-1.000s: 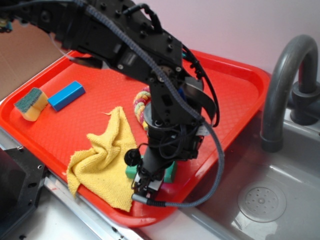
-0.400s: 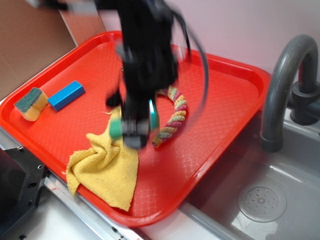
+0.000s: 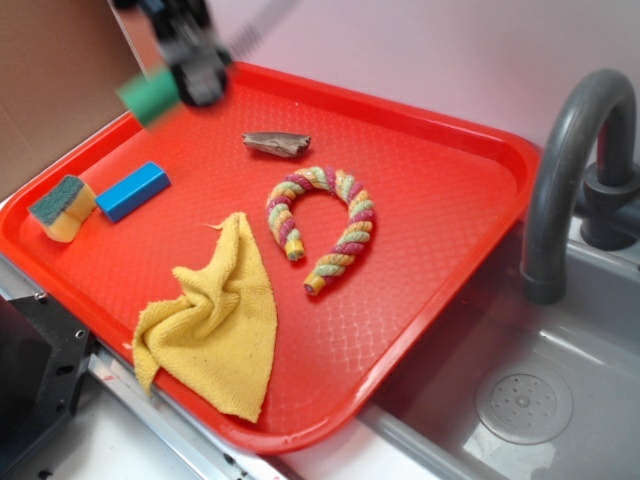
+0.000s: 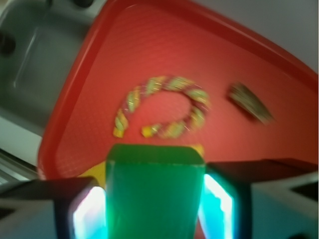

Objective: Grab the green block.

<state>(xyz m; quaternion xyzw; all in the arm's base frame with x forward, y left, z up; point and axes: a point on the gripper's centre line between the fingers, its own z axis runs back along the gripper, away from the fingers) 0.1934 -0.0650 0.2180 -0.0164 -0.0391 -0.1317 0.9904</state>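
Note:
The green block (image 3: pixel 148 96) hangs high over the back left corner of the red tray (image 3: pixel 440 170), held in my gripper (image 3: pixel 178 78), which is blurred by motion. In the wrist view the green block (image 4: pixel 154 194) fills the space between my two fingers (image 4: pixel 89 211), which press on both its sides, well above the tray (image 4: pixel 149 55).
On the tray lie a blue block (image 3: pixel 133 190), a yellow sponge with a dark green top (image 3: pixel 62 207), a crumpled yellow cloth (image 3: pixel 215 315), a curved multicoloured rope toy (image 3: pixel 325 225) and a small brown piece (image 3: pixel 277 144). A grey faucet (image 3: pixel 570 170) and sink (image 3: pixel 520 400) stand to the right.
My gripper has lifted the green block from the tray's front edge beside the cloth and carried it up and back to the left. The rope toy and brown piece now show.

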